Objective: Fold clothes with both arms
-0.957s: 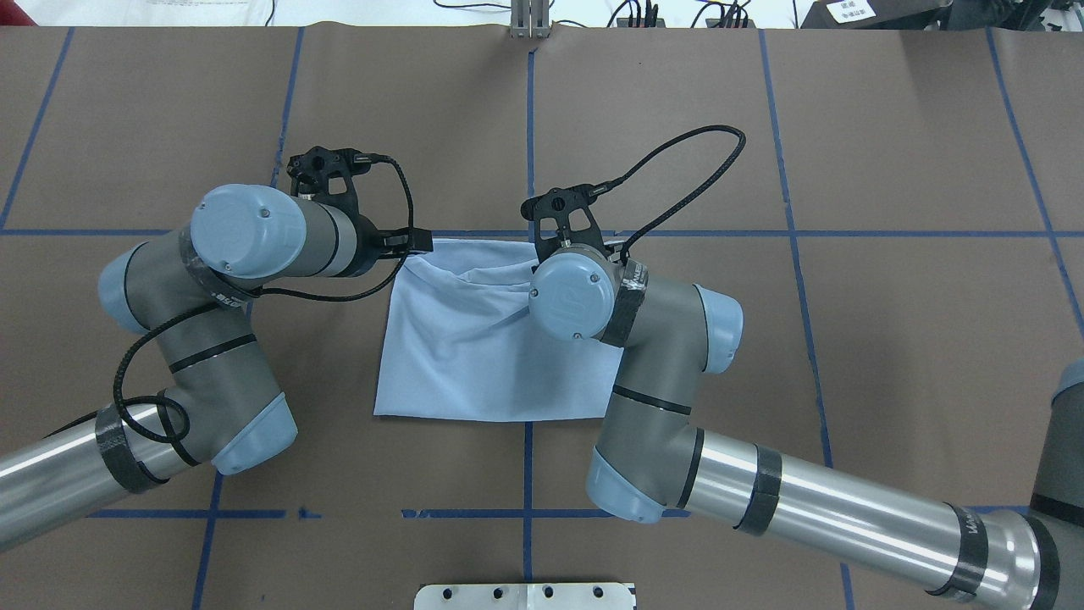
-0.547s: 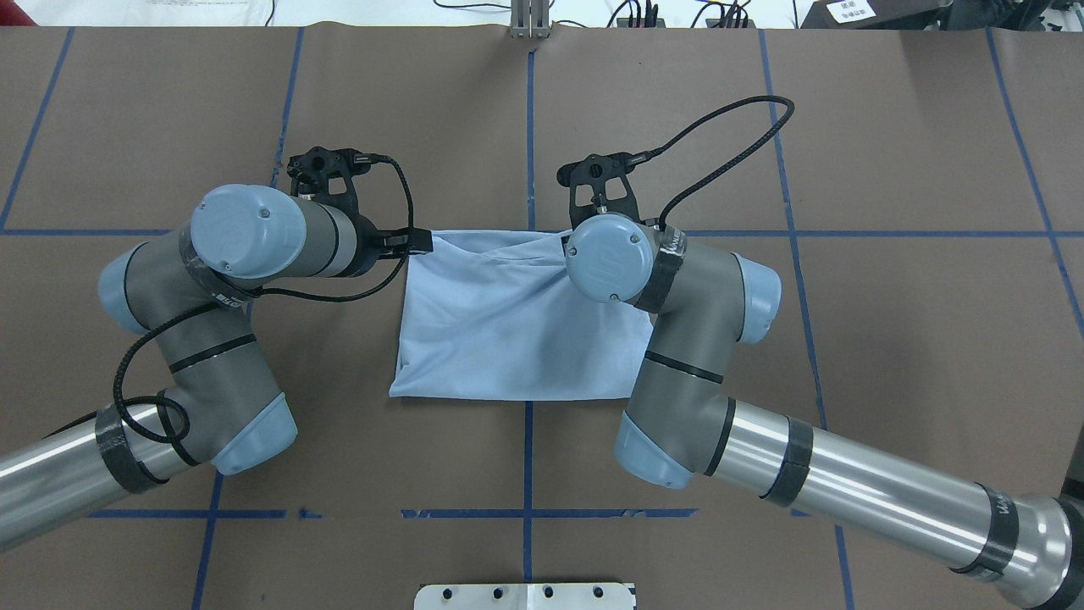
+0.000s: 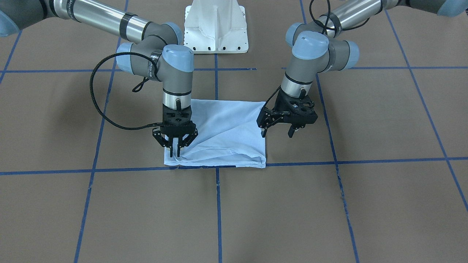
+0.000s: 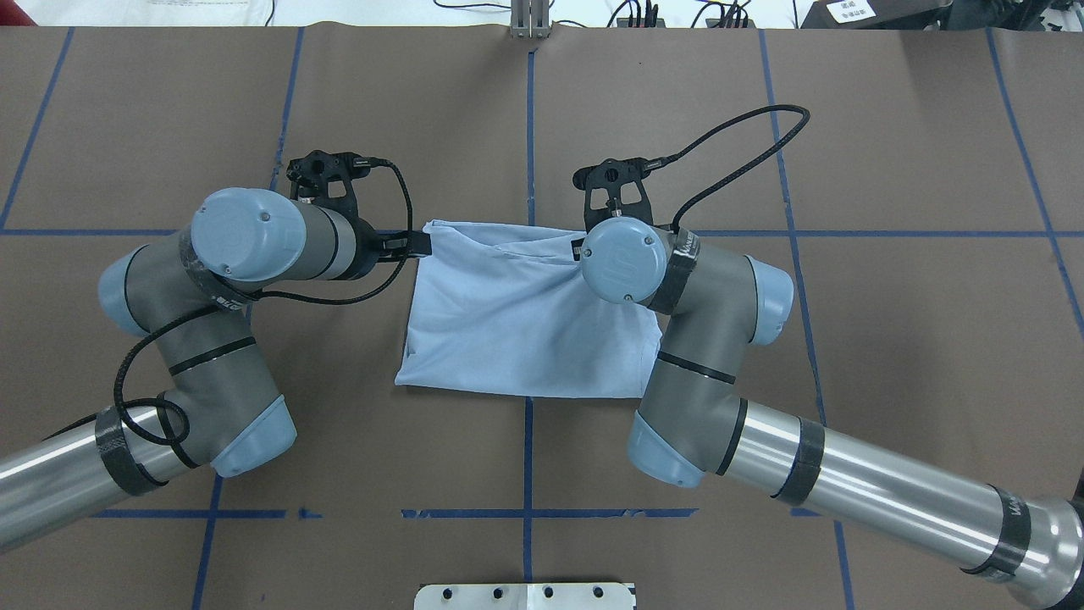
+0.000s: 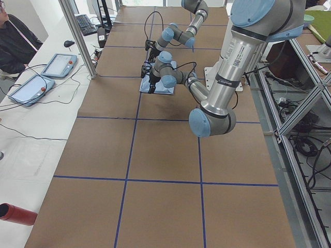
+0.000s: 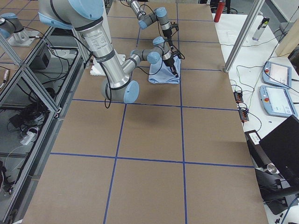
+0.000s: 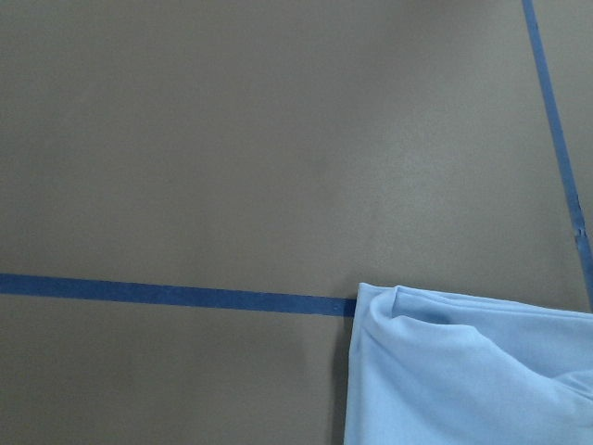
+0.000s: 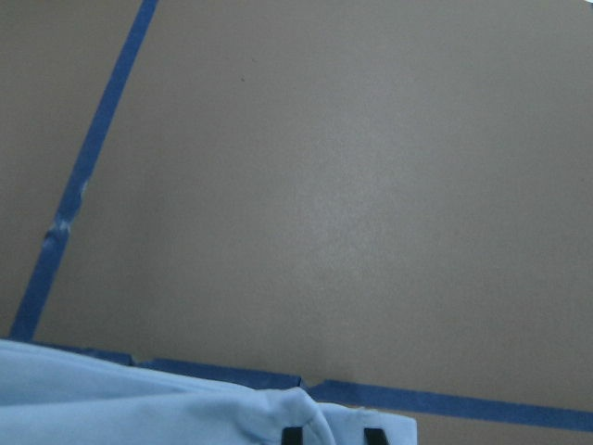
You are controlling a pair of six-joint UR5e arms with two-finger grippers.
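- Nearest the robot, the white pedestal base point(image 3: 215, 33) stood at the near edge of the table point(image 4: 889, 339), cut off by the frame.
- The right arm point(image 4: 847, 483) carried white lettering on a black band by its wrist, too small to read. In the left side view the left arm point(image 4: 220, 373) showed a printed code strip on its silver tube, also unreadable.
- The light blue T-shirt point(image 4: 508, 322) lay folded into a rough rectangle at the table's middle. It sat across the centre blue tape line point(image 4: 527, 127), with its far edge along a cross line of tape.
- From overhead, its far right corner was hidden under the right wrist.
- The right gripper point(image 3: 175, 148) slanted down at that corner, its fingers drawn together and pinching the cloth. The right wrist camera caught only two dark fingertips point(image 8: 373, 434) at the frame's bottom edge, against the fabric.
- The left gripper point(image 3: 278, 133) hung tilted just beside the shirt's left edge, fingers spread wide with nothing between them. Whether one fingertip touched the cloth could not be told.
- The shirt's far left corner lay rumpled on the table at the tape.
- Beyond the table's far edge, a white label point(image 4: 851, 10) bore writing too small to read, and cables point(image 4: 644, 10) were cropped by the frame.
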